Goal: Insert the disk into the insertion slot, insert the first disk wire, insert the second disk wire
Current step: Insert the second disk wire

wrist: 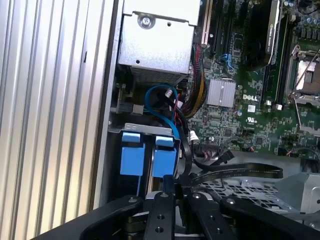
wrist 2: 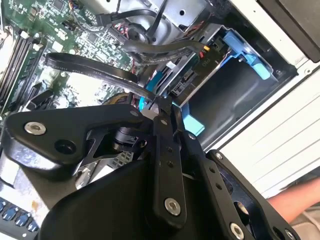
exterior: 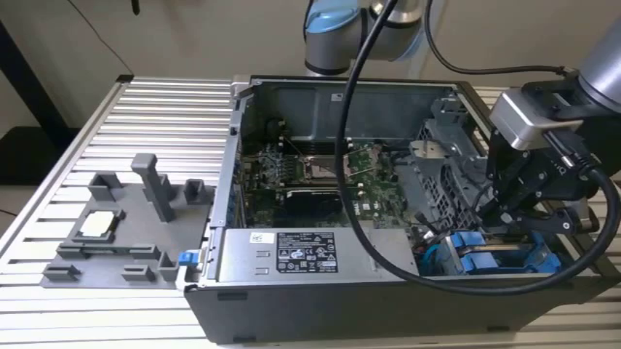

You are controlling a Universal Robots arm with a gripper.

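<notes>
Far off toward the exterior view's left of the gripper, a grey fixture tray sits on the counter. Nearer, the power supply lies inside the computer case. Directly beneath the gripper, the disk sits in the insertion slot; its fingers look pinched together on a black cable, though I cannot tell for sure.

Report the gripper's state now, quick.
Gripper: closed, at the blue disk carriers in the case's drive bay; whether it pinches a wire cannot be told.
</notes>
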